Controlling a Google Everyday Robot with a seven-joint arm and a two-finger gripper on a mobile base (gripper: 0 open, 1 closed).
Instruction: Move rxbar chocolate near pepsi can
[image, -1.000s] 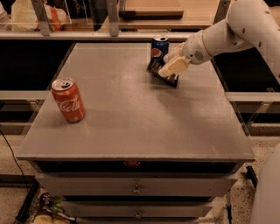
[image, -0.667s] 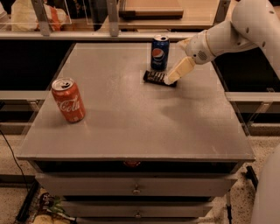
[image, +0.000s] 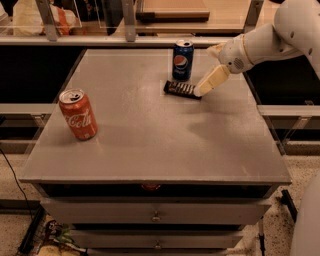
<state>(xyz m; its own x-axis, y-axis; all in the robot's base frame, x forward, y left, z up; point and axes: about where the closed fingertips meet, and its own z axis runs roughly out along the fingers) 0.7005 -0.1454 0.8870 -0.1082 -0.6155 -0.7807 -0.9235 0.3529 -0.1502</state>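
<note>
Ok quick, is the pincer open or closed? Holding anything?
Pincer: at the right end of the rxbar chocolate, by the pepsi can; open, holding nothing.

Open room across the middle of the tabletop (image: 160, 140) and along its front edge. Blocked near the left edge by an upright Coca-Cola can (image: 78, 114). Crowded near the back edge: pepsi can (image: 182, 61), rxbar chocolate (image: 180, 89) just before it, gripper (image: 200, 91) at the bar's end toward the right edge, perhaps touching.
</note>
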